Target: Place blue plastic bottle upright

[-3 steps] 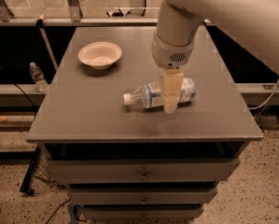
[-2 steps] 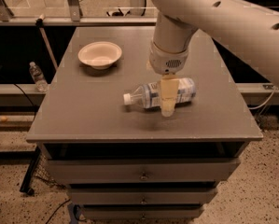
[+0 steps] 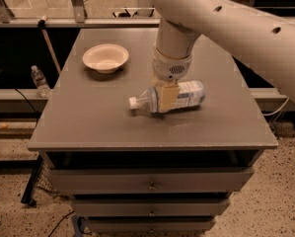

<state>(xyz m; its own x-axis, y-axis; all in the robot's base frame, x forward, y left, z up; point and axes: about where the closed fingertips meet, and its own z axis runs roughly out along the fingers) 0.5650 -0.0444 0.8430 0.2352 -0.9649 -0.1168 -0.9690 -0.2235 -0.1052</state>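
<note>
The blue plastic bottle [image 3: 189,95] lies on its side near the middle of the grey cabinet top [image 3: 97,122]. It is clear, with a blue-and-white label, and its white cap [image 3: 132,102] points left. My gripper [image 3: 166,98] comes straight down from the arm onto the bottle's middle. Its near finger [image 3: 168,100] lies flat against the front of the bottle, and the far finger is hidden behind it. The jaws are still closing on the bottle, which stays lying, its base end a little higher than the cap.
A cream bowl [image 3: 105,57] sits at the back left of the top. A small clear bottle [image 3: 40,81] stands on a low ledge off the left side. Drawers are below the front edge, and a metal rail runs behind the cabinet.
The arm has swung so the wrist sits lower and closer over the bottle. The near finger now ends at the bottle's lower edge instead of below it. The bottle has barely shifted.
</note>
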